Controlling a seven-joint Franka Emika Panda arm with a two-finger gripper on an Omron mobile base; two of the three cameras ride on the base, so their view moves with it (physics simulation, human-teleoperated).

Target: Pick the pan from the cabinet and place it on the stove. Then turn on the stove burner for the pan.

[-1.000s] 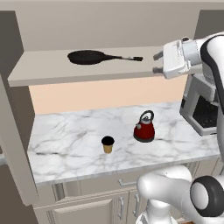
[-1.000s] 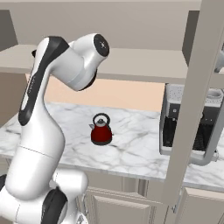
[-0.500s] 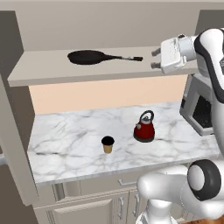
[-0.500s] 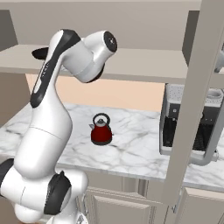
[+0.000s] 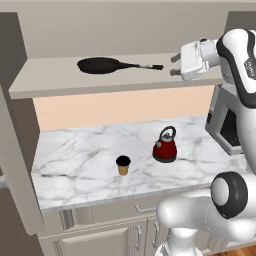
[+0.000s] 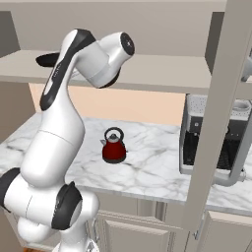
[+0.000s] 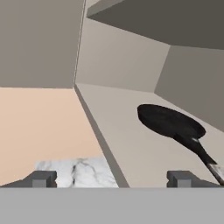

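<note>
One round matte black frying pan (image 5: 102, 65) on the taupe cabinet shelf (image 5: 60, 82); gripper (image 5: 174, 65) beside handle tip, jaws spread, empty.

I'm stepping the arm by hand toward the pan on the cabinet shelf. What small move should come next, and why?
Probably ease the open gripper forward to the pan handle's tip: it is level with the cabinet shelf, short of the handle, which points toward it.

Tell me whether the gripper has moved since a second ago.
Yes. In the left base view the open gripper has risen and edged left toward the tip of the pan handle, which lies unmoved on the cabinet shelf.
</note>
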